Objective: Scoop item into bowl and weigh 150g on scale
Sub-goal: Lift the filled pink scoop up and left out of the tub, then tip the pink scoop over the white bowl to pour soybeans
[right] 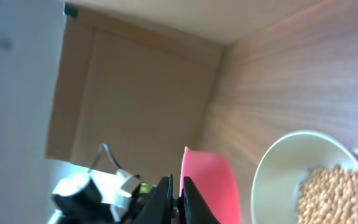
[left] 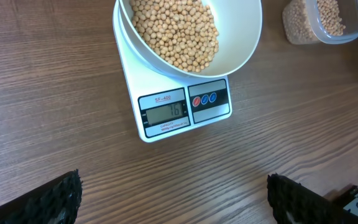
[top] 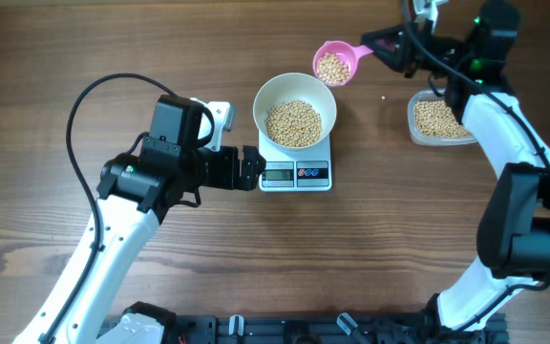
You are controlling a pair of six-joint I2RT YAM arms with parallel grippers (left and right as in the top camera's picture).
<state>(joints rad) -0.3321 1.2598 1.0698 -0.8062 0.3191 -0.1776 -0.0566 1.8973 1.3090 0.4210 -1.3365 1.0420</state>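
A white bowl [top: 267, 98] partly filled with tan beans [top: 294, 122] stands on the small white scale [top: 295, 176]. In the left wrist view the scale [left: 185, 109] shows a reading on its display, under the bowl [left: 244, 43]. My right gripper [top: 382, 46] is shut on the handle of a pink scoop [top: 333, 65], which is partly filled with beans and hangs just beyond the bowl's far right rim. The right wrist view has the scoop [right: 210, 186] beside the bowl [right: 272, 168]. My left gripper [top: 254, 169] is open and holds nothing, just left of the scale.
A clear plastic tub [top: 437, 119] of beans sits to the right of the scale, below the right arm. It also shows at the top right of the left wrist view as the tub [left: 328, 22]. Bare wooden table surrounds everything.
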